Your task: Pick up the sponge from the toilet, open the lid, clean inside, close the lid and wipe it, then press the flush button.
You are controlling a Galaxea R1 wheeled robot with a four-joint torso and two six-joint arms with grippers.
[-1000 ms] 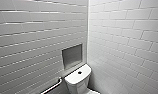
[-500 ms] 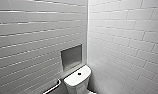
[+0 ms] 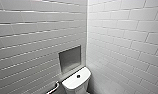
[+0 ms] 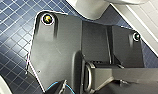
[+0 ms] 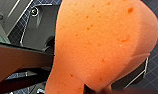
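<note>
Sponge (image 5: 102,45): orange, pitted, hard up against right wrist camera, above blue tiled floor (image 5: 155,72)
Right claw (image 5: 88,89): clamped on sponge
Left claw (image 4: 95,75): apart or together, cannot tell; over blue floor, near white toilet base
Toilet (image 3: 76,83): low in corner of white tiled walls (image 3: 125,37)
Flush button (image 3: 78,76): dark, round, middle of cistern top
Niche (image 3: 69,58): recessed in wall just above cistern
Rail (image 3: 54,87): on wall beside toilet

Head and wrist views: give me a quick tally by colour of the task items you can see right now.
Orange: 1, the sponge
White: 1, the toilet
Dark: 1, the flush button on the cistern top
Total: 3
</note>
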